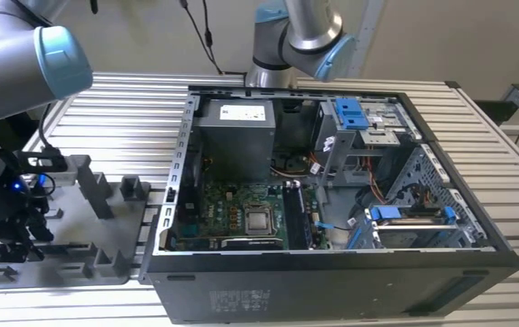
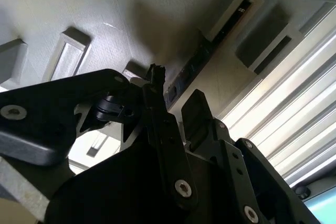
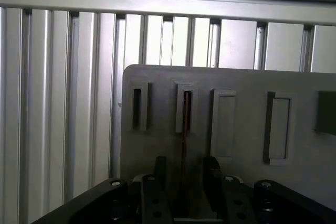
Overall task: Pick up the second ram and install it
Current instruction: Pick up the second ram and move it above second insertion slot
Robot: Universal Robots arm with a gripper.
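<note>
Exterior view: pincer [image 1: 14,248] above fixture [image 1: 64,228], beside case [image 1: 332,276]

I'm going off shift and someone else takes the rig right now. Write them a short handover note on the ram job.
The gripper is open, low over the grey fixture plate, with a finger on each side of the second ram and not closed on it.
The second ram stands on edge in a slot of that plate, which lies to the exterior view's left of the open computer case.
Done: the gripper is lined up on the stick.
Left: the stick is not yet gripped or lifted, and not yet in the motherboard.
</note>
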